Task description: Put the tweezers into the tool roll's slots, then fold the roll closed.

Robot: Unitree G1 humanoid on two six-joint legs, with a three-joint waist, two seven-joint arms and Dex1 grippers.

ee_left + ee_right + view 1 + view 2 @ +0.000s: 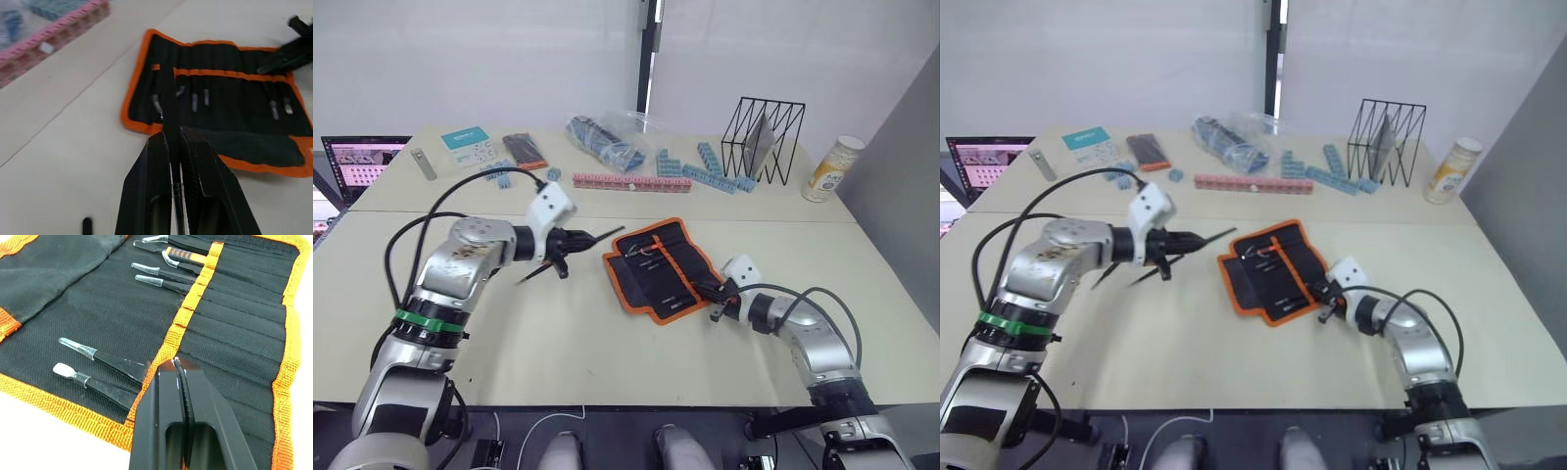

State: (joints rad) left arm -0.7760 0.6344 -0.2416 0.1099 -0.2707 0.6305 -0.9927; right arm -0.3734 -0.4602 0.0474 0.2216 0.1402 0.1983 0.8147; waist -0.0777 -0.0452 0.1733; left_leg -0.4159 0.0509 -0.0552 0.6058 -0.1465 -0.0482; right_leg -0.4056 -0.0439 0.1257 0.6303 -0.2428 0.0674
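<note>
My right gripper (177,369) sits nearest me, at the near right end of the black fabric tool roll with orange trim (663,266), its two black fingers pressed together with their tips on the orange band that divides the narrow black pocket slots (234,328). Several slim black tweezers (110,361) already lie tucked in those slots (their capped tips point away from the band).

Further out, toward the desk's left side, my left gripper (566,242) is clamped on one more slim black pointed tweezer (604,234), held above the pale desk (558,333). The roll lies open and flat to that gripper's right, just beyond the tweezer's tip. The tweezer's long axis points almost straight at the roll's left end, roughly in line with the pockets, so I judge the left arm is the one to carry it in.
</note>
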